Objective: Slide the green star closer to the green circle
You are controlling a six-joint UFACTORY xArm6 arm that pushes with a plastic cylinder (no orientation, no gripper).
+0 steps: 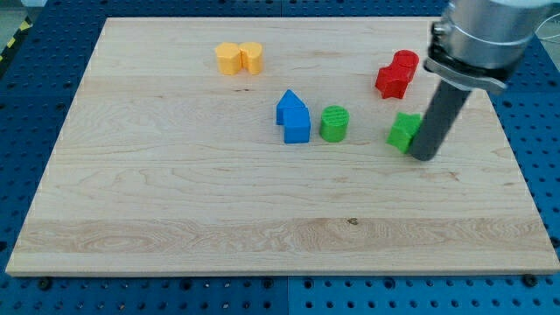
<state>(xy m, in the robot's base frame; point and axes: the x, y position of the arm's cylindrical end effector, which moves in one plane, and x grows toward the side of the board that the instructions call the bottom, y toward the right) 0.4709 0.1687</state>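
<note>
The green star (pixel 402 131) lies on the wooden board at the view's right, partly hidden by my rod. My tip (pixel 424 157) rests on the board against the star's right side, slightly below it. The green circle (pixel 333 123) stands to the star's left, near the board's middle, with a gap of bare wood between the two.
Two blue blocks (pixel 293 116) stand touching each other just left of the green circle. Two red blocks (pixel 396 74) sit above the star. Two yellow blocks (pixel 239 58) lie at the view's top, left of centre. The board's (pixel 175 201) right edge is near my rod.
</note>
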